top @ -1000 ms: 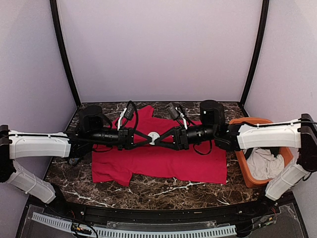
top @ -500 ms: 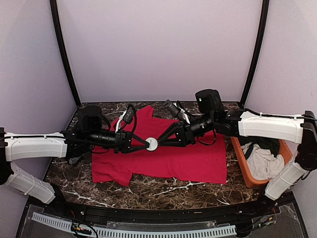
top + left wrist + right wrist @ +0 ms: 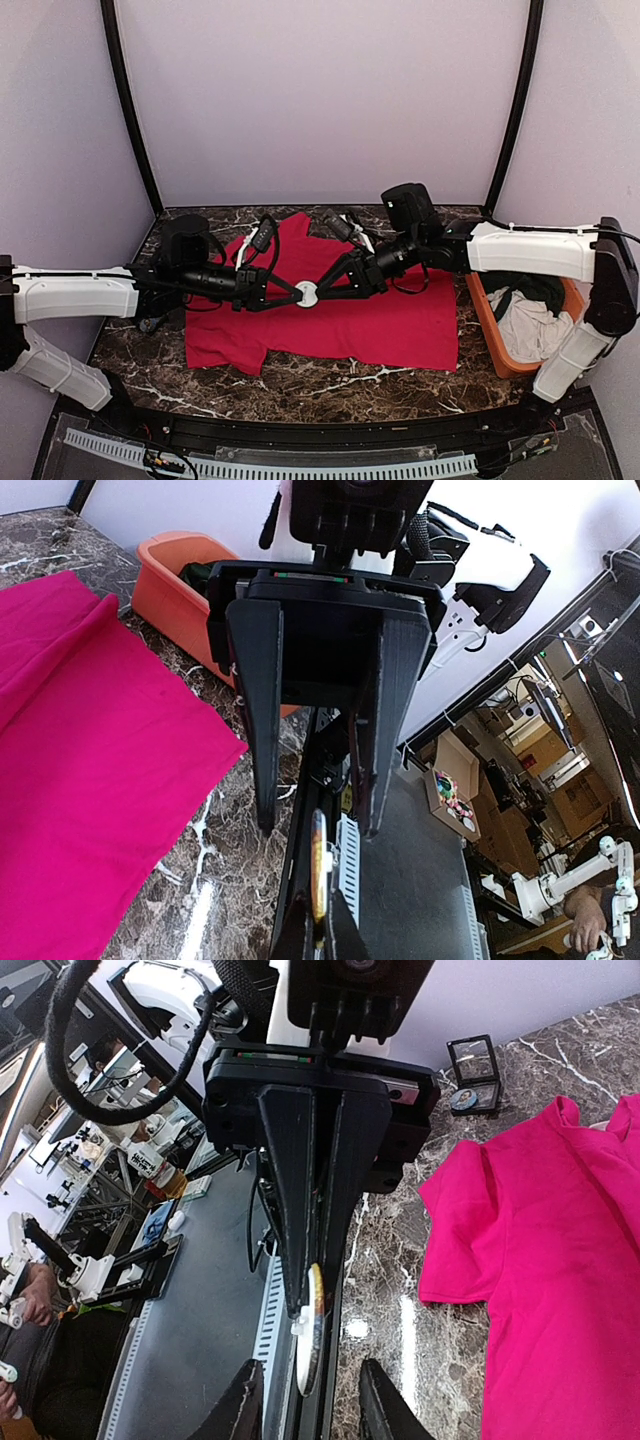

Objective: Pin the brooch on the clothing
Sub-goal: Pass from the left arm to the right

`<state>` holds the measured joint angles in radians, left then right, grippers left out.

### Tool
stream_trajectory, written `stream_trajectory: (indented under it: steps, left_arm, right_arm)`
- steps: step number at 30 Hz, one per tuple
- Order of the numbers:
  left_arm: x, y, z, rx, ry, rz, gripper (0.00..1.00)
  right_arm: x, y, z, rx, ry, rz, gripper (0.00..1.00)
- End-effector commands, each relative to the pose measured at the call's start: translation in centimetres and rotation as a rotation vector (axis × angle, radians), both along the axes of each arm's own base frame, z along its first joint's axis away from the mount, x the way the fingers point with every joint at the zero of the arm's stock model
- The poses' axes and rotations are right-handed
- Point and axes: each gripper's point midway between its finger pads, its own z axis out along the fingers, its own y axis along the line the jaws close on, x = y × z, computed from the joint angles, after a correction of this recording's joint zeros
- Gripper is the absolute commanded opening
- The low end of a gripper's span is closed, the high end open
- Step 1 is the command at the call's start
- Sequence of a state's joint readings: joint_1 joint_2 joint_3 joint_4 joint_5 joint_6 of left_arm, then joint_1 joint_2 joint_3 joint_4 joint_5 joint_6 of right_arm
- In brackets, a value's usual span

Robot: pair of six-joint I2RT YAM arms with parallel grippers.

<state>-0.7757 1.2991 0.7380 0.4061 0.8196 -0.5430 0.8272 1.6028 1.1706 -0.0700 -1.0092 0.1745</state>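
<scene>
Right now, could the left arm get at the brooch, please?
Yes: the left gripper is already shut on it, and the right gripper, jaws open, faces the brooch directly.

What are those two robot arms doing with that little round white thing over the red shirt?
They are working on pinning a brooch onto the red T-shirt. The left tool is pinched shut on the round white brooch, holding it over the middle of the shirt. The right tool is open, with a finger on each side of the brooch, not gripping it. The shirt lies spread out on the marble table, and the brooch is not pinned on yet.
</scene>
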Motion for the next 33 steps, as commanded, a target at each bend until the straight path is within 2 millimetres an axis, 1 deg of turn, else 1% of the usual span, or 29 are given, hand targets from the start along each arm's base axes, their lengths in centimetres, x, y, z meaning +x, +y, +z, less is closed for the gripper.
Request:
stream_trajectory:
  steps: [1,11,21,33]
  left_arm:
    - [-0.2,-0.2,0.8,-0.018,-0.02,-0.021,0.01]
    - [-0.2,-0.3,0.7,-0.023,-0.014,-0.021,0.01]
    - [-0.2,-0.2,0.9,-0.026,-0.02,-0.021,0.01]
    - [-0.4,-0.2,0.8,-0.025,-0.021,-0.024,0.01]
  right_arm:
    - [0.0,0.7,0.7,0.013,-0.011,0.018,0.3]
    - [-0.2,1.2,0.4,0.001,0.001,0.034,0.22]
    - [-0.4,1.4,-0.2,-0.018,0.007,0.037,0.21]
    - [-0.3,1.7,0.0,-0.015,0.016,0.042,0.16]
